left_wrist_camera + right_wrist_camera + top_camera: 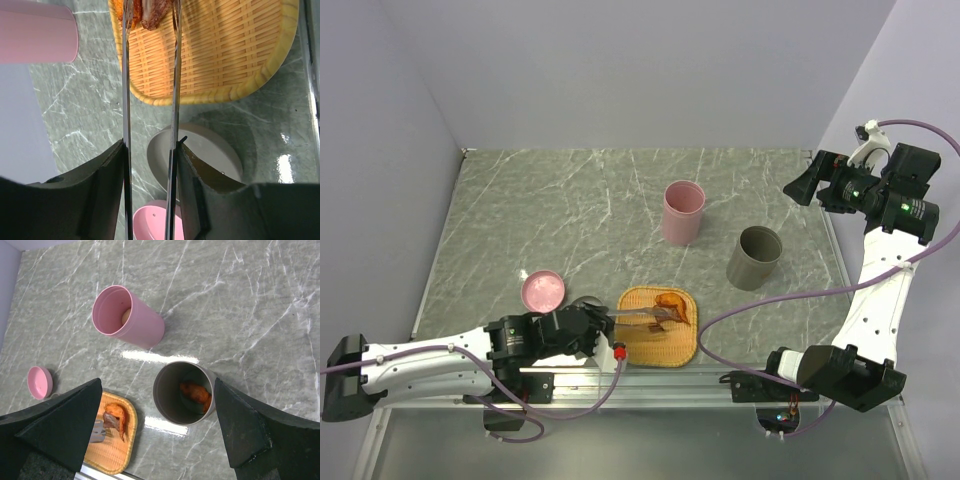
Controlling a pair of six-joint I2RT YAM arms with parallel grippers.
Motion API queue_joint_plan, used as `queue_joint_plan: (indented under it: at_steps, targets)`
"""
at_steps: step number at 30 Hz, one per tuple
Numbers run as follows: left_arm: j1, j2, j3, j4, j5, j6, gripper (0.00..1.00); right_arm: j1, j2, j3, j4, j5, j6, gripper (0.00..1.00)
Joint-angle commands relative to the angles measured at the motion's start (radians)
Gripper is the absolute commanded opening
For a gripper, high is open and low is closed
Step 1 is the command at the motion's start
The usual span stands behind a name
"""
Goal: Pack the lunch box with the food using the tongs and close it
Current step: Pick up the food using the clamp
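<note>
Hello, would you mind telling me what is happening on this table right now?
The left gripper holds the tongs, whose tips reach into the woven tray, one on either side of a brown-orange food piece. The right gripper hangs open and empty off to the far right. The pink cup already has a pale ball in it, and the grey cup an orange piece. Both cups stand uncovered.

Table (570,200): grey-green marble-look top, white veining. Plain pale lilac-grey walls box it in: back wall (640,70) behind table, left wall (370,200) and right wall (920,60) flanking it. Aluminium rail (670,385) along table's near edge. Glare streaks (160,358) on tabletop.
</note>
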Motion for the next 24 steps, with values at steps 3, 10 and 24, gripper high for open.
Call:
queue_joint_plan:
  at_steps: [3,10,24]
  targets:
    - [-0.013,0.006,-0.006,0.069,-0.022,0.025,0.48,0.004,0.003,0.024,-0.012,0.0,-0.018,1.0]
    - [-0.022,0.009,-0.02,0.066,-0.01,0.031,0.47,0.004,0.0,0.019,-0.008,-0.003,-0.017,1.0]
    - [-0.025,0.034,-0.061,0.093,-0.068,0.017,0.45,0.004,-0.003,0.015,-0.008,0.0,-0.02,1.0]
